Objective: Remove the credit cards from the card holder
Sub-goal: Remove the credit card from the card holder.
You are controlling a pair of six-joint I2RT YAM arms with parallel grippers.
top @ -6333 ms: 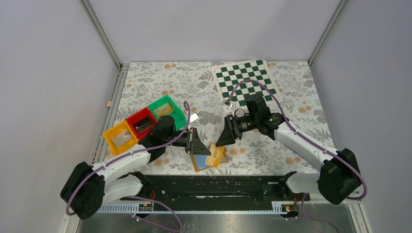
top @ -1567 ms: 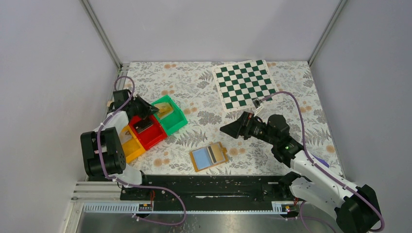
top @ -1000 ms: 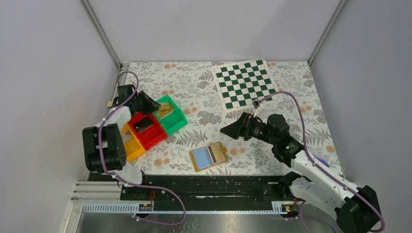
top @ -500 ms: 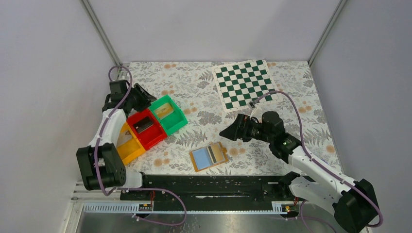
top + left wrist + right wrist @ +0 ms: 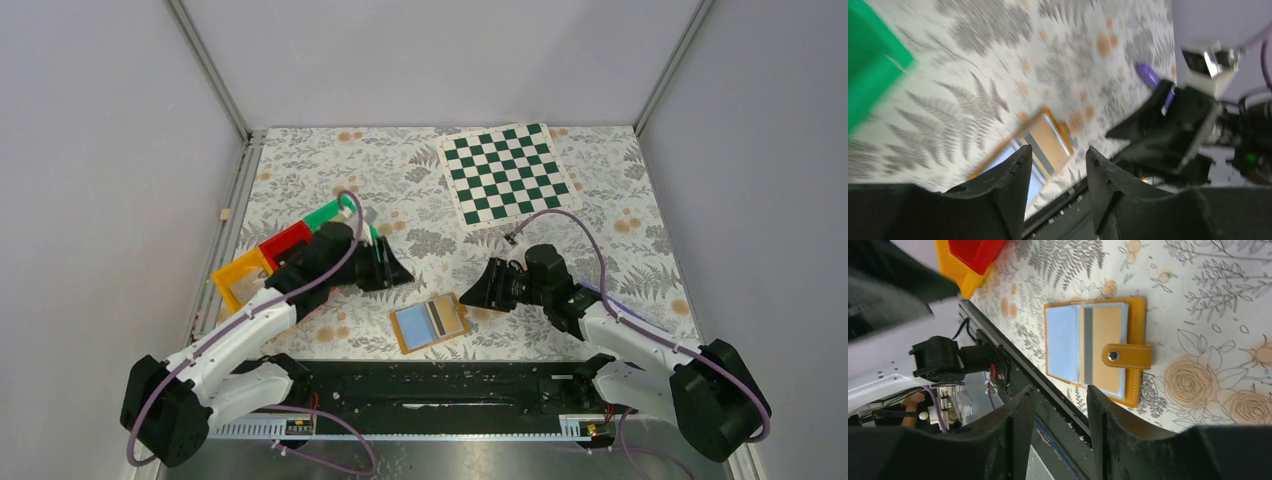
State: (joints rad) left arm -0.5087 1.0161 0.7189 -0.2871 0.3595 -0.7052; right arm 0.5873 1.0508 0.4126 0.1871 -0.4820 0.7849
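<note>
With both jaws parted, empty, the 6-o'clock card holder (image 5: 430, 322) could be dragged along if its card (image 5: 1105, 330) is nipped shallowly.

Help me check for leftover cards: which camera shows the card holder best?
Right wrist: the card holder lies open, sharp and unblocked, a striped card inside. Top external shows it small; left wrist shows it blurred and partly hidden.

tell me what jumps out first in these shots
The open card holder lies flat near the front edge, a striped card showing inside. The left tool and right tool flank it, both open and empty. A green chessboard sits at the far right.
</note>
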